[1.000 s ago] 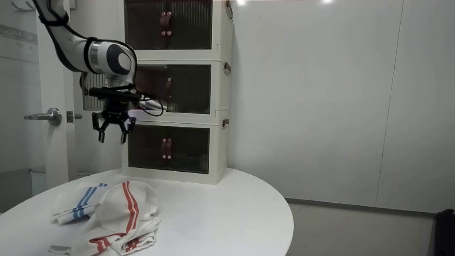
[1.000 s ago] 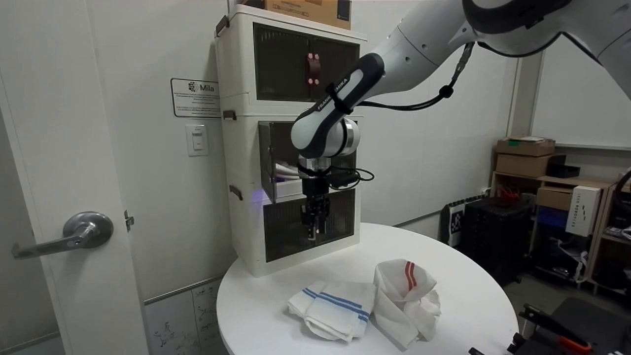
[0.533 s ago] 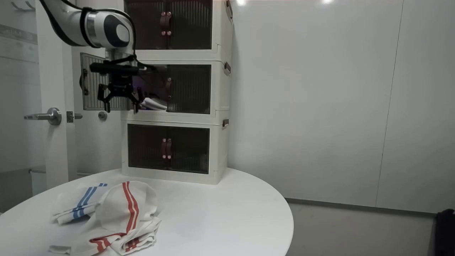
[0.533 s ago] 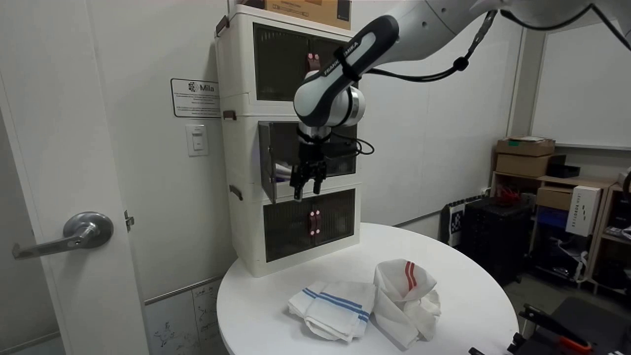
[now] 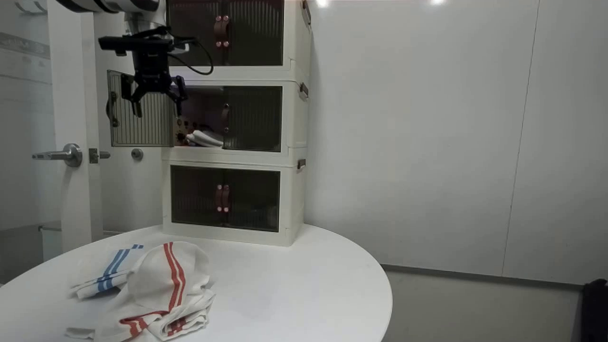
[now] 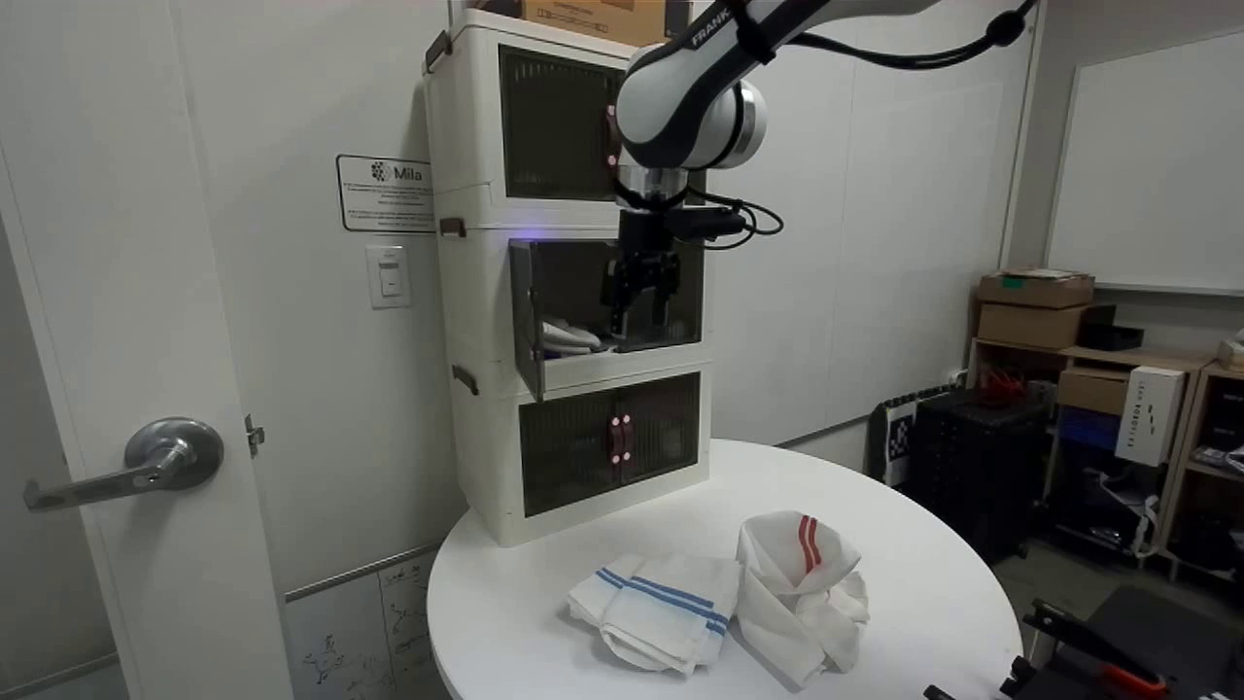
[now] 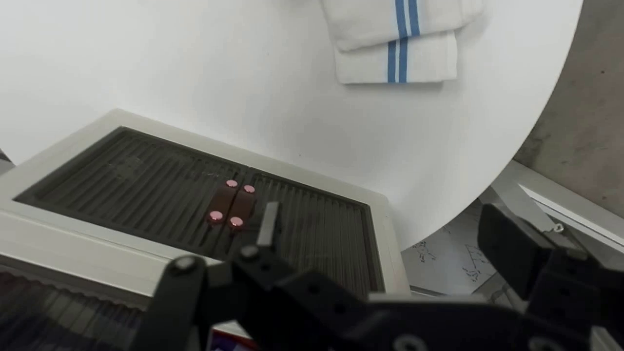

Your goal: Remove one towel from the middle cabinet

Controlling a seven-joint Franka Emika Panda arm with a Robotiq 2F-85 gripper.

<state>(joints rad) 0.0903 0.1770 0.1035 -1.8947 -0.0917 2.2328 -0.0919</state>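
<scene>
Tool [image 5: 158, 115] spread nr mid cab [image 5: 237, 157]; towel [image 5: 206, 138] inside, part hidden.

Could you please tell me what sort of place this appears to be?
Probably a robotics lab or research office: there is a jointed white-and-black robot arm, a white rectangular wall sign lettered "Mila", and a smooth white writing board bearing dark handwriting.

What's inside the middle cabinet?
Past the open door, a white cloth, maybe a towel, and something brownish, too blurry to name. The shut ribbed door hides what's behind it.
</scene>
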